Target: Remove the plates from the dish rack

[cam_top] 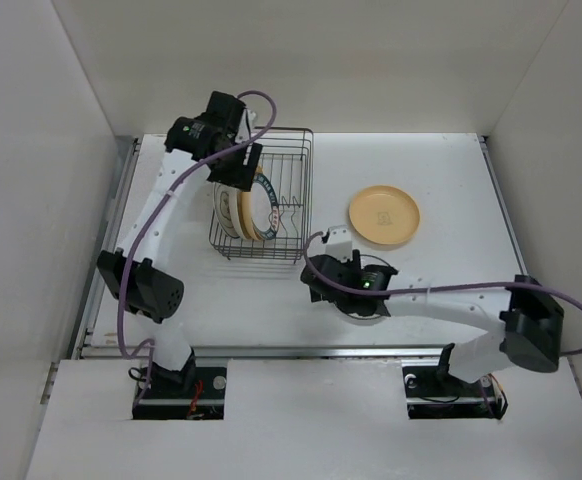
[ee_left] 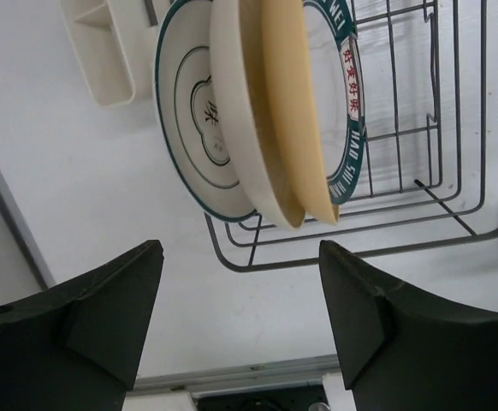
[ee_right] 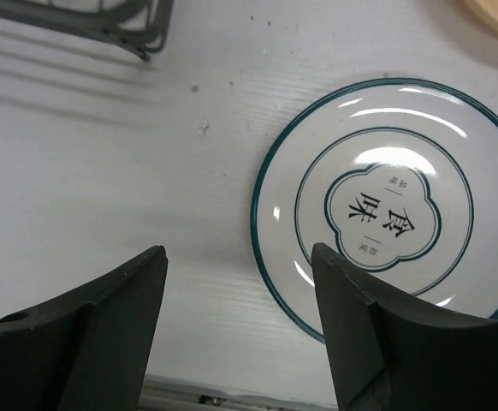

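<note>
the left arm (cam_top: 153, 215) and right arm (cam_top: 451, 305) are built of white links and black housings, each trailed by a purple cable (cam_top: 120, 320). the left gripper (ee_left: 239, 257) is tipped with dark wedges.

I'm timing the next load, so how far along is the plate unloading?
Two plates are out: a tan plate and a green-rimmed plate lie flat on the table. Nothing is in hand: the left gripper and right gripper are both open. Several plates stand in the rack, yet to unload.
</note>
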`<action>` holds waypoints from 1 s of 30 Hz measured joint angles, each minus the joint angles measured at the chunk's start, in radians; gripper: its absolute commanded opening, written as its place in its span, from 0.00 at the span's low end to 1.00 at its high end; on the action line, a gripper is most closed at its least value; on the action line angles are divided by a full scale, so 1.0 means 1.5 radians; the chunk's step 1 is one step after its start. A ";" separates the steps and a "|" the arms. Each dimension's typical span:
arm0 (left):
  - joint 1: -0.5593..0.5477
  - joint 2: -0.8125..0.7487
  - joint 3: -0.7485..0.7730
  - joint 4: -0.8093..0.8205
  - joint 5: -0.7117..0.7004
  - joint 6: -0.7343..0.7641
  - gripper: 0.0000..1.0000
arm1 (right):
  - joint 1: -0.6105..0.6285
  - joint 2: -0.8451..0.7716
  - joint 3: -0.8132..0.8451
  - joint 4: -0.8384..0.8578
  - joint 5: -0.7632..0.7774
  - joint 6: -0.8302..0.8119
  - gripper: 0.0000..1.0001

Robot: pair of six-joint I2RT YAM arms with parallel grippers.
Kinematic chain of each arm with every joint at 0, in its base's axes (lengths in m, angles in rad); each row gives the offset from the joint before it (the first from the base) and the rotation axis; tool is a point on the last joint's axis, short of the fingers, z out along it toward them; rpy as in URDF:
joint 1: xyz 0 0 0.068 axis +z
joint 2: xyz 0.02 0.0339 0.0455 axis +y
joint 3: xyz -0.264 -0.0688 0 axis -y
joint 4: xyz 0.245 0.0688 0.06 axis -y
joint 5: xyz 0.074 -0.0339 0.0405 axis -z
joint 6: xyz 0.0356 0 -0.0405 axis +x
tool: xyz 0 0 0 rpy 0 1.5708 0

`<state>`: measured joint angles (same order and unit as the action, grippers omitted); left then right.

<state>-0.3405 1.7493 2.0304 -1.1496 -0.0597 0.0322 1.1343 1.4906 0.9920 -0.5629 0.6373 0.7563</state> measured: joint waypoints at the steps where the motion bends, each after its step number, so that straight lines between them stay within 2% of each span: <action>1: -0.018 0.010 0.010 0.000 -0.025 0.003 0.68 | 0.000 -0.021 0.000 0.001 0.002 0.000 0.74; 5: -0.060 0.057 0.027 0.002 -0.115 -0.003 0.60 | 0.000 -0.109 0.000 0.002 0.015 0.000 0.74; 12: -0.037 0.064 0.010 0.038 -0.204 -0.027 0.54 | 0.000 -0.187 0.000 0.001 0.040 0.012 0.74; 19: -0.016 0.065 0.009 0.043 -0.208 -0.033 0.53 | 0.000 -0.197 0.000 0.000 0.049 0.030 0.74; 25: 0.001 0.125 0.002 0.035 -0.185 -0.044 0.53 | 0.000 -0.199 0.000 -0.003 0.050 0.038 0.74; 30: 0.018 0.157 -0.022 0.039 -0.195 -0.047 0.43 | 0.000 -0.220 -0.004 -0.003 0.051 0.046 0.74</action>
<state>-0.3141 1.9846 1.9972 -1.0916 -0.3515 -0.0376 1.1339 1.1599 0.9859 -0.5674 0.7132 0.8246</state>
